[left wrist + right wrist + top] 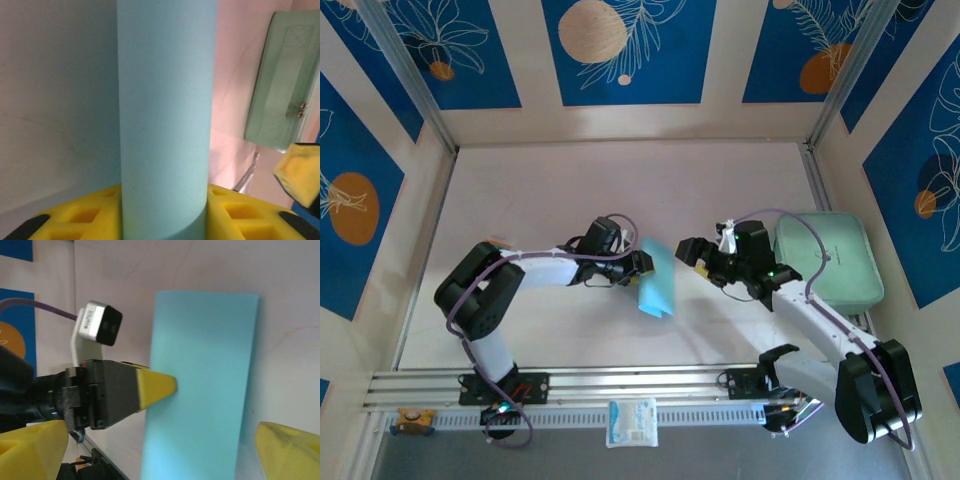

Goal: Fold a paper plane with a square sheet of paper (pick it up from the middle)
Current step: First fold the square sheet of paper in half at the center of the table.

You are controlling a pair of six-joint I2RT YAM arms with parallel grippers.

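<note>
Paper [655,281] outside the green tray [825,262].

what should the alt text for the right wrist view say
A folded light blue paper stands upright mid-frame, held at its left edge by the left hand, whose camera sits above it. The yellow fingers of the right hand are spread wide at the bottom corners, holding nothing.

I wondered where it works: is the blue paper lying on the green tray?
No, the blue paper is in the left hand at mid-table, apart from the green tray.
</note>
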